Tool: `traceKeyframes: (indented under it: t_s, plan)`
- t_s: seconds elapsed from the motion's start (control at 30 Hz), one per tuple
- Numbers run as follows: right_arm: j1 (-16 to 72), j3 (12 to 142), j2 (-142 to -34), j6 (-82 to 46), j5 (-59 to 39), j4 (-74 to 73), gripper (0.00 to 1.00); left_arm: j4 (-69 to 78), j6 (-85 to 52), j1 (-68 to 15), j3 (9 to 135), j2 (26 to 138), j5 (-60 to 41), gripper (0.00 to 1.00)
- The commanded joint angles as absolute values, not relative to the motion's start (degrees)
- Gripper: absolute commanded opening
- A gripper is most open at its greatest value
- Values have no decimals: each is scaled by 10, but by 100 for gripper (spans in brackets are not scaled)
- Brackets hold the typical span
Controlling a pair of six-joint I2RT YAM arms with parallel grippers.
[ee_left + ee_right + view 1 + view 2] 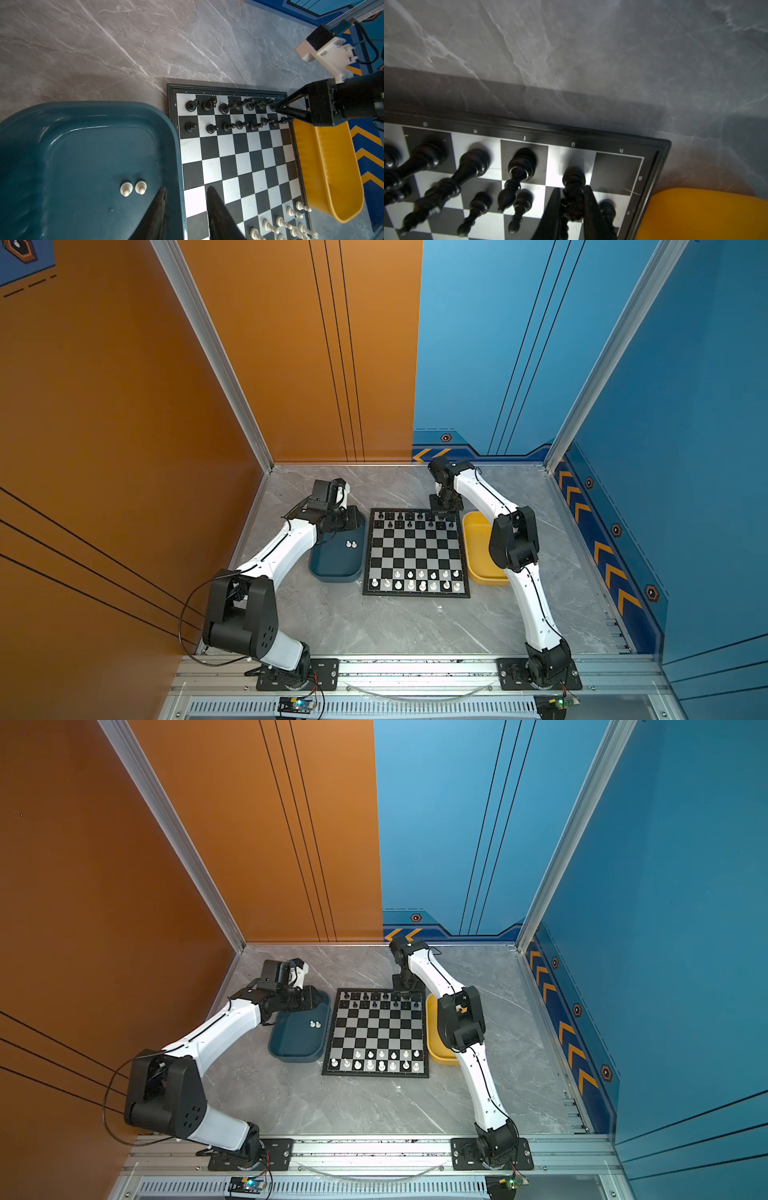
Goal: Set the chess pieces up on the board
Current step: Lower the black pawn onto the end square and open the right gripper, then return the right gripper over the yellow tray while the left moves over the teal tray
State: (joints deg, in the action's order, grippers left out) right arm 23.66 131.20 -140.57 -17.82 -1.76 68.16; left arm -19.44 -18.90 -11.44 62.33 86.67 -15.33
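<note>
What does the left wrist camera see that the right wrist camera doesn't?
Only the left wrist view shows the dark blue tray with two white pieces, and the white rows on the board. Only the right wrist view shows the black piece gripped between the right fingers at square g8. Both show the board, the black rows and the yellow tray.

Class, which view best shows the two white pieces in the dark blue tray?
Left wrist view: the two white pieces sit large and unobstructed. Both top views show tiny specks; right wrist view misses them.
</note>
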Motion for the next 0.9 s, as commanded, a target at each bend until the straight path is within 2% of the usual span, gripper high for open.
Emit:
traceKeyframes:
  t_s: [0.0,0.5,0.87]
  plan:
    - [238,1322,-1420,-182,-26,699,20,-190,-179,-108,622,871,-170,35]
    - [236,1322,-1404,-183,-20,700,39,-190,-179,-107,622,870,-172,35]
    - [232,1319,-1344,-180,-2,700,44,-192,-181,-106,622,861,-172,35]
